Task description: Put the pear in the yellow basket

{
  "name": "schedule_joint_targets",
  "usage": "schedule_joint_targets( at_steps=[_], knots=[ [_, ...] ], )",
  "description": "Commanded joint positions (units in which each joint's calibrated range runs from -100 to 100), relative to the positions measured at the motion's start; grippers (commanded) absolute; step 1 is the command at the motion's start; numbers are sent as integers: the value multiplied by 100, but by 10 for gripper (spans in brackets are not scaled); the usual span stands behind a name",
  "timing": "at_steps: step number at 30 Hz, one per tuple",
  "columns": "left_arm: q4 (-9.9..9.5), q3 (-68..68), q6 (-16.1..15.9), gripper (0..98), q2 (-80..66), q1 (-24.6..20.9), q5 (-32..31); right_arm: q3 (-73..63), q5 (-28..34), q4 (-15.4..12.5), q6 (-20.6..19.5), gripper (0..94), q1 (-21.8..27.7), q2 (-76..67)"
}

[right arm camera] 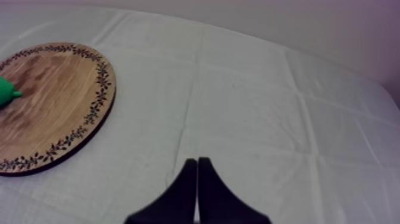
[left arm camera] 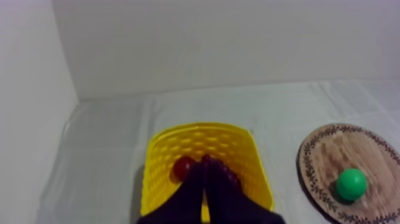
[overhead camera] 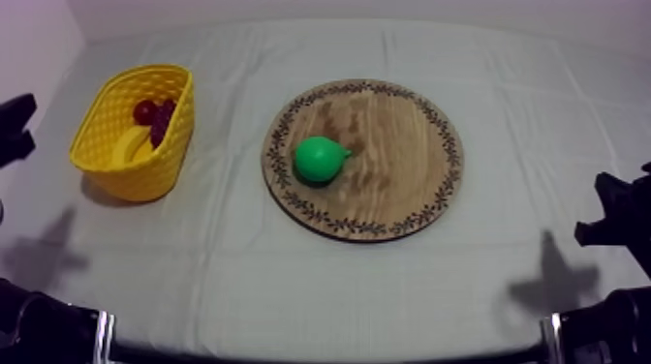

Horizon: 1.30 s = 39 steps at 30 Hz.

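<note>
basket: yellow basket holds a small red fruit; the top view adds a banana
pear: pear sits on the wooden board
left gripper: narrow wedge, empty, left of the basket
right gripper: narrow wedge too, over the cloth

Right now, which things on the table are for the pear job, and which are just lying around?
For the job:
pear, lying on the wooden board
yellow basket, where the pear goes

Just lying about, all inside the basket:
small red fruit
bunch of grapes
banana
</note>
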Motion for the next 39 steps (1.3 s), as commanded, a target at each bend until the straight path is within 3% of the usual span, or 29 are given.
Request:
schedule_joint_targets(
  at_steps=[1, 6, 12, 19, 25, 39],
  knots=[
    [35, -648, -128, 0, 760, 33, 26, 5, 0, 2, 1, 3, 1, -5],
    [206, -1735, -446, 0, 1778, 165, 392, 5, 0, 2, 1, 3, 1, -5],
    [396, -3672, -652, 0, 3157, 404, 1392, 5, 0, 2, 1, 3, 1, -5],
    [449, -5532, -806, 0, 4579, 791, 1894, 5, 0, 2, 1, 3, 1, -5],
    [224, -6160, -846, 0, 5380, 1333, 1976, 5, 0, 2, 2, 3, 1, -5],
    [-255, -6737, -501, 0, 6484, 2236, 2582, 5, 0, 2, 1, 3, 1, -5]
  ],
)
